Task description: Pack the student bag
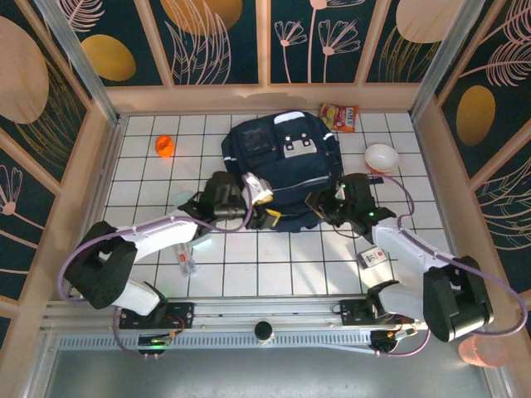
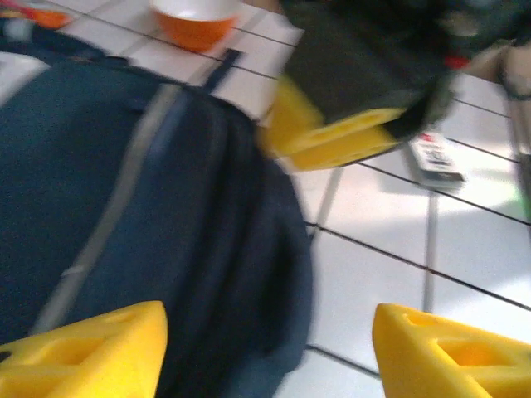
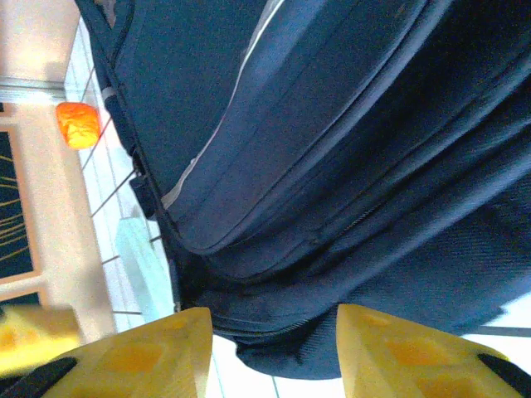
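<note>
Straddling student bag [image 1: 282,170] near edge w/ jaws apart: left gripper [image 2: 270,340], right gripper [image 3: 274,332].

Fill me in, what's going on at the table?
The robot is working on the student bag, which lies flat in the middle. The left tool hangs open over its near edge. The right tool straddles that edge too; whether it pinches fabric is unclear. A bowl and snack packet lie loose nearby.

An orange object [image 1: 164,146], a snack packet [image 1: 340,117] and a bowl [image 1: 381,157] are seen on the desk [image 1: 290,265]. A small box [image 1: 374,259] is laid nearer.
</note>
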Controlling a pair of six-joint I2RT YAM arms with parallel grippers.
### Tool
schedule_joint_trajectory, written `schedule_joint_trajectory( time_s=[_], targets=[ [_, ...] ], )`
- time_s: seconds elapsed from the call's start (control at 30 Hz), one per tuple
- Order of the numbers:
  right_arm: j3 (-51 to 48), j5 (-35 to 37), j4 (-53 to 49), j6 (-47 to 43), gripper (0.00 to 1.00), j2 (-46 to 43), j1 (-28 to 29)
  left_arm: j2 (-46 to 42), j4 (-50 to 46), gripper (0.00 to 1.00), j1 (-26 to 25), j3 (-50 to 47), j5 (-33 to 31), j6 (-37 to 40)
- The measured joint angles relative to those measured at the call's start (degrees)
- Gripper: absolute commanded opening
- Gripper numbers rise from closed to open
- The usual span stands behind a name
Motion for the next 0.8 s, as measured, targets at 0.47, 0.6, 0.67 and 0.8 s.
schedule_joint_trajectory(
  time_s=[0.47, 0.6, 0.67, 0.8],
  targets=[
    [4.09, -2.34, -10.64, -12.20, 0.53, 2.36, -9.94, 10.51, -21.86, 0.75, 11.82, 16.15, -3.48, 46.23],
    [4.33, -3.72, -10.16, -13.33, 0.53, 5.40, -9.94, 15.30, -25.99, 0.72, 11.69, 16.83, -5.49, 56.61],
    [4.81, -4.26, -9.73, -13.88, 0.53, 6.93, -9.94, 17.27, -26.51, 0.67, 11.28, 16.83, -6.80, 59.43],
    [5.73, -5.07, -7.54, -14.60, 0.52, 9.60, -9.94, 19.15, -26.25, 0.49, 8.96, 16.59, -9.25, 62.05]
  ],
)
